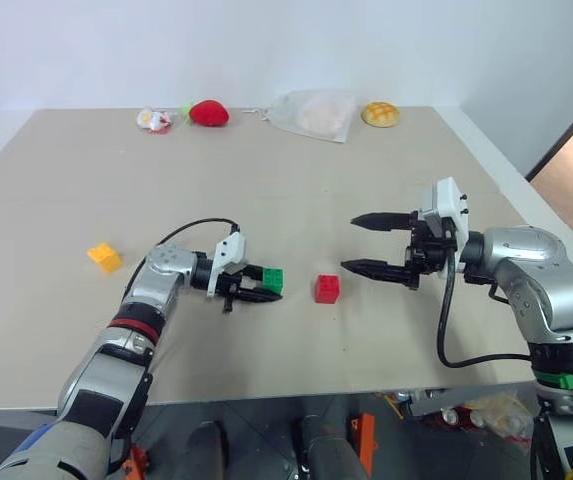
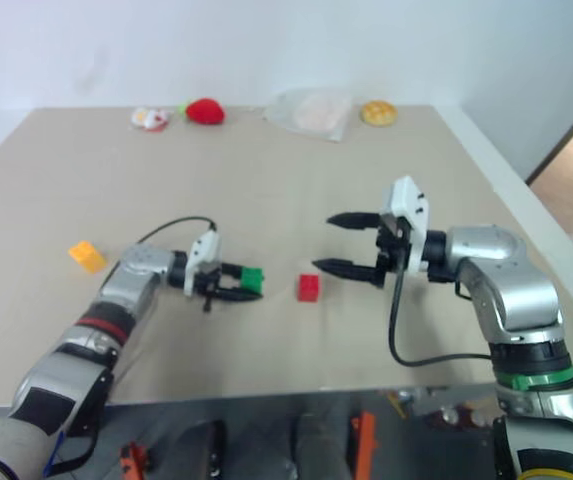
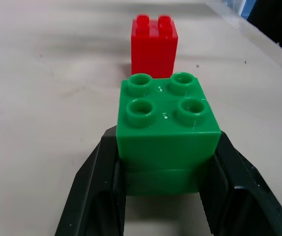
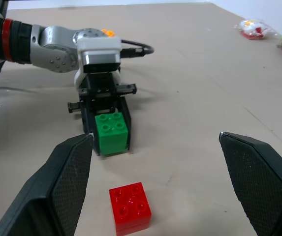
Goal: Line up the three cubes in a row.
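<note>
My left gripper (image 1: 263,287) is shut on the green cube (image 1: 272,280), held studs up just above the table; the cube's sides sit between the black fingers (image 3: 96,191). The red cube (image 1: 326,289) rests on the table a short gap to the right of the green one, and it lies straight beyond it (image 3: 154,44) in the left wrist view. The yellow-orange cube (image 1: 105,257) lies alone far to the left. My right gripper (image 1: 368,243) hovers open to the right of the red cube (image 4: 129,207), its fingers spread wide with nothing between them.
Along the table's far edge lie a red strawberry toy (image 1: 209,113), a small wrapped item (image 1: 153,121), a clear bag (image 1: 314,114) and a yellow bun (image 1: 380,114). The table's front edge (image 1: 266,396) runs close below both arms.
</note>
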Action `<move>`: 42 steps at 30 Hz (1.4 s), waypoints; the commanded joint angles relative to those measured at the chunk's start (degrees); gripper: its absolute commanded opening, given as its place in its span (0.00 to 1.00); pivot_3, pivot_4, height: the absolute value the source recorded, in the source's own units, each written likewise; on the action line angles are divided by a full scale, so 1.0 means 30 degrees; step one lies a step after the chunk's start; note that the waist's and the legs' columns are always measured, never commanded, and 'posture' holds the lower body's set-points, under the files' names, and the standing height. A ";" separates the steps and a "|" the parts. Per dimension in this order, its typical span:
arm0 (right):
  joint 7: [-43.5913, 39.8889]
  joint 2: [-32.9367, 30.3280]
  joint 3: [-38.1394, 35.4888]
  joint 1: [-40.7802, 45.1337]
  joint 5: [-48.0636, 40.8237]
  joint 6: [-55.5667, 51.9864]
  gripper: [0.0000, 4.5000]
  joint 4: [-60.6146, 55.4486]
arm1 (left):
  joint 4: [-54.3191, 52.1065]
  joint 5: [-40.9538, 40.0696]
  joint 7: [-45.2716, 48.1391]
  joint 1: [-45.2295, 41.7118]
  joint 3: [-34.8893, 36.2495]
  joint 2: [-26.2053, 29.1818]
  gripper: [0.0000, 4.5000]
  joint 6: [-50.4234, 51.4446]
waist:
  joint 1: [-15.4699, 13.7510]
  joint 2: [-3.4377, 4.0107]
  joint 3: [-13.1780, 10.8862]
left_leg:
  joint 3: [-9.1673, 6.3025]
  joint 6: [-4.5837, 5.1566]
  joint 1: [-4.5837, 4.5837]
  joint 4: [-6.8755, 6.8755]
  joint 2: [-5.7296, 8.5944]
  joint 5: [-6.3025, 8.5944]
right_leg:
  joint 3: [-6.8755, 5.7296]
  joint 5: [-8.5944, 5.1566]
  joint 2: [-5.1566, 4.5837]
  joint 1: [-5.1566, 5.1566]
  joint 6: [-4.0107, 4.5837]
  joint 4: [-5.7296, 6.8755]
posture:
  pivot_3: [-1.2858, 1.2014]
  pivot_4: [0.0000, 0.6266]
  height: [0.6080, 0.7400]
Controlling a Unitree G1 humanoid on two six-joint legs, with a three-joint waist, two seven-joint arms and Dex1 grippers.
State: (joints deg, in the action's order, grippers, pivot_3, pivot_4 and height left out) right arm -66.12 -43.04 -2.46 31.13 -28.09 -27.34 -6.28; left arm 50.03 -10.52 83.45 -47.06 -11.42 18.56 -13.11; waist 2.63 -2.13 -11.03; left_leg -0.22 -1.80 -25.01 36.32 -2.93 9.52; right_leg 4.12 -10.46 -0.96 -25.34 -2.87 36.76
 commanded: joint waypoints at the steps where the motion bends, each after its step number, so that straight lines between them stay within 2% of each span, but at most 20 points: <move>1: 0.0158 -0.0158 -0.0564 0.0097 -0.0335 0.0141 0.94 -0.0618 | 0.0419 0.0256 0.0055 -0.0209 0.0291 -0.0252 0.30 -0.0819 | -0.0017 0.0000 0.0000 | 0.0000 0.0001 0.0000 0.0000 0.0001 -0.0001 | 0.0000 0.0001 -0.0001 0.0001 0.0000 0.0001 | 0.52 0.24 1.00; 8: 0.0250 0.0073 -0.0421 0.0478 -0.0267 0.0290 0.94 -0.0353 | 0.1803 0.1495 -0.1327 -0.0316 0.0241 -0.0536 0.30 -0.2010 | -0.0078 0.0005 0.0005 | -0.0010 0.0004 0.0009 0.0014 0.0013 -0.0003 | 0.0001 0.0003 -0.0007 0.0029 -0.0005 0.0001 | 0.52 0.24 1.00; 9: 0.0251 0.0097 -0.0414 0.0512 -0.0258 0.0299 0.94 -0.0338 | 0.2025 0.1758 -0.1991 -0.0364 0.0281 -0.0571 0.53 -0.2352 | -0.0085 0.0008 0.0007 | -0.0018 0.0010 0.0017 0.0016 0.0018 -0.0008 | 0.0001 0.0003 -0.0007 0.0042 -0.0006 0.0001 | 0.52 0.24 1.00; 10: 0.0248 0.0109 -0.0412 0.0528 -0.0258 0.0299 0.94 -0.0341 | 0.2096 0.1715 -0.2105 -0.0370 0.0399 -0.0624 0.55 -0.2237 | -0.0085 0.0016 0.0011 | -0.0019 0.0021 0.0023 0.0018 0.0021 -0.0015 | 0.0002 0.0004 -0.0007 0.0052 -0.0007 0.0001 | 0.52 0.24 1.00; 11: 0.0233 0.0126 -0.0400 0.0550 -0.0261 0.0310 0.94 -0.0340 | 0.2089 0.1705 -0.2273 -0.0335 0.0502 -0.0638 0.67 -0.2327 | -0.0084 0.0019 0.0013 | -0.0019 0.0045 0.0030 0.0018 0.0027 -0.0030 | 0.0005 0.0009 -0.0008 0.0070 -0.0012 0.0001 | 0.52 0.24 1.00; 14: 0.0154 0.0186 -0.0344 0.0655 -0.0265 0.0360 0.94 -0.0259 | 0.1390 0.1575 -0.2146 0.0112 0.0636 -0.0285 0.89 -0.2439 | -0.0066 0.0019 0.0012 | -0.0019 0.0065 0.0050 0.0019 0.0034 -0.0045 | 0.0010 0.0025 -0.0009 0.0090 0.0010 0.0000 | 0.52 0.24 1.00; 17: 0.0053 0.0238 -0.0284 0.0801 -0.0227 0.0416 0.94 -0.0106 | 0.0272 0.1202 -0.1496 0.0777 0.0789 0.0515 0.89 -0.1946 | 0.0048 0.0018 0.0012 | -0.0020 0.0069 0.0058 0.0019 0.0035 -0.0057 | 0.0010 0.0045 -0.0010 0.0081 0.0042 0.0000 | 0.52 0.24 1.00; 23: -0.0330 0.0337 -0.0075 0.1300 -0.0226 0.0527 0.94 0.0317 | -0.3443 0.0594 -0.0558 0.3025 0.1458 0.3952 0.89 -0.0846 | 0.0644 0.0017 0.0012 | -0.0056 0.0073 0.0198 -0.0025 0.0002 -0.0059 | 0.0031 0.0109 0.0055 0.0072 0.0117 0.0046 | 0.52 0.24 1.00; 26: -0.0551 0.0449 0.0093 0.1567 -0.0222 0.0594 0.94 0.0504 | -0.5435 -0.0301 -0.1186 0.4249 0.2842 0.5992 0.89 0.0699 | 0.0713 0.0017 0.0012 | -0.0056 0.0073 0.0242 -0.0187 -0.0016 -0.0060 | 0.0067 0.0081 0.0116 0.0025 0.0162 0.0077 | 0.52 0.24 1.00; 29: -0.0832 0.0526 0.0227 0.1818 -0.0218 0.0676 0.94 0.0694 | -0.9150 -0.2055 -0.1342 0.6429 0.4283 0.7607 0.89 0.3417 | 0.0748 0.0019 0.0011 | -0.0079 0.0073 0.0248 -0.0274 -0.0098 -0.0059 | 0.0093 0.0030 0.0239 -0.0009 0.0233 0.0089 | 0.52 0.24 1.00; 32: -0.1122 0.0837 0.0570 0.2376 -0.0044 0.0986 0.94 0.1293 | -1.5011 -0.4669 -0.2304 1.0104 0.6225 0.8942 0.89 0.7348 | 0.0692 0.0023 0.0007 | -0.0071 0.0047 0.0244 -0.0313 -0.0132 -0.0038 | 0.0087 -0.0052 0.0245 -0.0022 0.0254 0.0106 | 0.52 0.24 1.00; 34: -0.1224 0.1023 0.0787 0.2612 0.0107 0.1268 0.94 0.1598 | -1.7472 -0.5564 -0.3917 1.1593 0.7220 0.8955 0.89 0.9114 | 0.0620 0.0023 0.0006 | -0.0062 -0.0004 0.0240 -0.0309 -0.0134 -0.0007 | 0.0085 -0.0096 0.0230 -0.0024 0.0250 0.0119 | 0.52 0.24 1.00; 37: -0.0878 0.2030 0.1399 0.3289 0.0506 0.1732 0.94 0.2233 | -2.1351 -0.7126 -0.7168 1.4687 0.9920 0.7807 0.89 1.0637 | 0.0569 0.0016 0.0005 | -0.0058 -0.0022 0.0238 -0.0299 -0.0135 0.0005 | 0.0079 -0.0108 0.0224 -0.0021 0.0249 0.0106 | 0.52 0.24 1.00; 42: -0.1226 0.2970 0.2064 0.3634 0.0765 0.2272 0.94 0.2767 | -2.4005 -0.9144 -1.1209 1.7649 1.4542 0.5741 0.89 1.1210 | 0.0568 0.0009 0.0005 | -0.0044 -0.0025 0.0247 -0.0290 -0.0161 0.0006 | 0.0063 -0.0111 0.0234 -0.0018 0.0259 0.0107 | 0.52 0.24 1.00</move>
State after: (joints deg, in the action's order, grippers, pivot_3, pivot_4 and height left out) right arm -69.13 -34.61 3.92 40.64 -25.72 -21.86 2.02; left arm -18.49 -35.19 53.86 4.53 25.75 36.57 20.68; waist 4.33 -2.11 -11.02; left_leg -0.35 -1.87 -24.25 35.45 -3.44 9.54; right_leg 4.29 -10.78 -0.23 -25.40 -2.07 37.08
